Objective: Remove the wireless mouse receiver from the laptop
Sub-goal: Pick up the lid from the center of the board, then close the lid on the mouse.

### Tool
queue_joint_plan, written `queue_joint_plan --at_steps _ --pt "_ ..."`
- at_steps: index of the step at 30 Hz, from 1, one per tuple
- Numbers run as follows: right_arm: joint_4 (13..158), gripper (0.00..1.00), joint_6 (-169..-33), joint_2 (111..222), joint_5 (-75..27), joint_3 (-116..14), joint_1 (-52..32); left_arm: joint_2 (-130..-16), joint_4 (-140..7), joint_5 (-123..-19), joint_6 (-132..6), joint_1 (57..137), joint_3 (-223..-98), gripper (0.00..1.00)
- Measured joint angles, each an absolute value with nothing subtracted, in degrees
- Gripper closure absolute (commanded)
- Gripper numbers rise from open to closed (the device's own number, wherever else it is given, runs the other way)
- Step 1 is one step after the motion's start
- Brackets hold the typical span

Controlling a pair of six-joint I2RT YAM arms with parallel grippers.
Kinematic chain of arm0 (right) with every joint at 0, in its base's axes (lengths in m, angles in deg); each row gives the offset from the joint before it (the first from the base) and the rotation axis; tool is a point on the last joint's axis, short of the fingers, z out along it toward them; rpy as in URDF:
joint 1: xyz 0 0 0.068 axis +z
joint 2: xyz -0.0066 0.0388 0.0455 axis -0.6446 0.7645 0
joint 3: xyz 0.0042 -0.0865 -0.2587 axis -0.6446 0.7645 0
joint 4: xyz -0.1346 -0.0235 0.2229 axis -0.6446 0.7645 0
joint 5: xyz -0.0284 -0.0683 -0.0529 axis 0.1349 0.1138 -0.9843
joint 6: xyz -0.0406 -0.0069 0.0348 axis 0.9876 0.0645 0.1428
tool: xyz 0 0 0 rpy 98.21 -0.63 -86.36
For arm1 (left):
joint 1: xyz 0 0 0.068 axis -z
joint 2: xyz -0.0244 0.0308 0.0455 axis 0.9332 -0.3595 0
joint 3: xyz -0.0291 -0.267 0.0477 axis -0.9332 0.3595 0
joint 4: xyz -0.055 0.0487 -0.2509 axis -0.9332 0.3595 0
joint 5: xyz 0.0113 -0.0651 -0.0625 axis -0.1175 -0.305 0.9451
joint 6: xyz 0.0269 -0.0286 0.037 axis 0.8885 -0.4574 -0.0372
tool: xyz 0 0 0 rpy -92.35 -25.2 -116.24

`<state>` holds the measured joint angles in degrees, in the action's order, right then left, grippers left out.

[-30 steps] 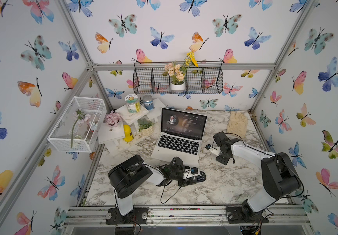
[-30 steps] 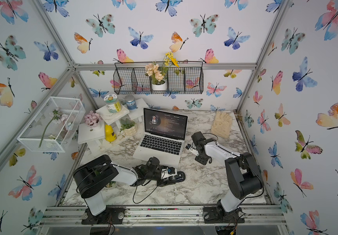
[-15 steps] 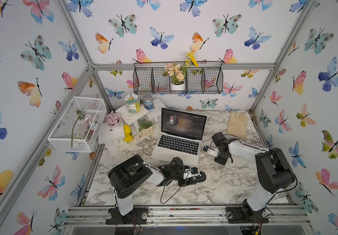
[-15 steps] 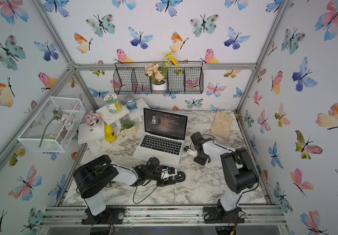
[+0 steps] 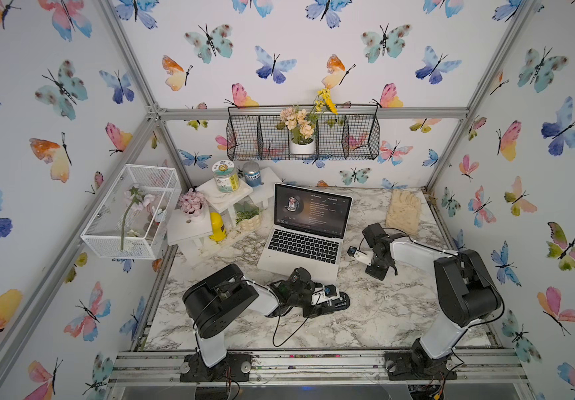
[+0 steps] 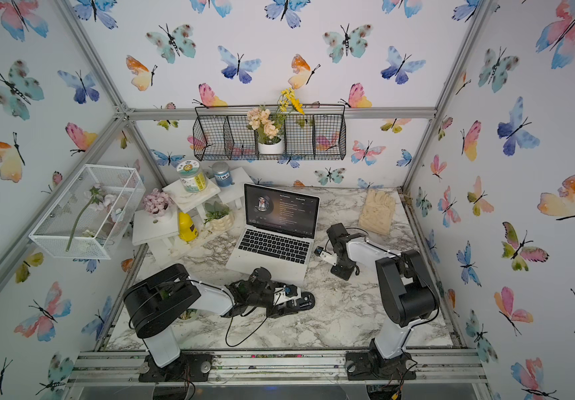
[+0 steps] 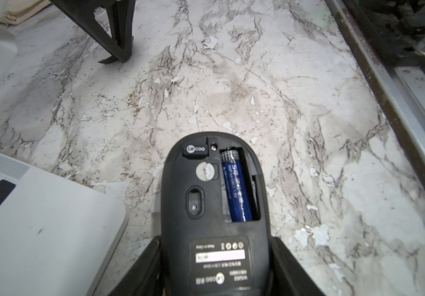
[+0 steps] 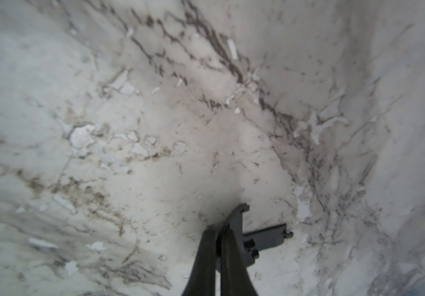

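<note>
Change noted: the right arm's elbow has swung in toward the laptop [image 5: 300, 249], and the right gripper [image 5: 379, 275] has closed; the left arm is unmoved.

The marble table [image 5: 393, 311] is chipped and stained. The laptop stands open at mid-table, its screen lit with a music player and its keyboard facing the arms.

The right gripper points tips-down at the table, just off the laptop's right edge and not touching it. In the wrist view its fingers [image 8: 206, 256] are pressed together. A small black clipped plate [image 8: 265, 238] sits at their tips — pinched or merely touching, I cannot tell.

The left gripper [image 7: 216, 241] is at the laptop's front right corner, jaws partway apart and clamped on the sides of a black mouse [image 7: 206, 205] turned underside up. The mouse's battery bay is uncovered, with a blue battery [image 7: 235, 187] lying in it.

The wireless mouse receiver [image 7: 195, 150] is a tiny black nub marked "Lecoo" — seated in a slot on the mouse's underside, just beside the battery bay, clear of the laptop.
</note>
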<state>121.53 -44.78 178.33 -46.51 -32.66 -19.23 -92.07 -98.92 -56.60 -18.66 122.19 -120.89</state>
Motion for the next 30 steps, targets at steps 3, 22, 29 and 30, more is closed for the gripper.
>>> queue_joint_plan --at_steps 3,22,29,30 --pt "122.9 0.98 -46.5 178.4 -44.5 -34.6 -19.5 -91.8 -98.9 -56.6 -18.7 122.2 -120.6 1.0" --pt "82.9 0.98 -88.9 155.2 15.7 -12.5 -19.9 -85.3 -101.5 -57.4 -21.1 118.6 -112.2 1.0" --pt "69.6 0.97 -103.1 157.9 27.4 -9.3 -19.9 -82.9 -103.1 -56.6 -21.5 116.5 -109.3 1.0" --pt "67.3 0.98 -105.3 158.2 28.7 -8.0 -19.9 -82.7 -103.2 -56.1 -21.4 116.3 -109.0 1.0"
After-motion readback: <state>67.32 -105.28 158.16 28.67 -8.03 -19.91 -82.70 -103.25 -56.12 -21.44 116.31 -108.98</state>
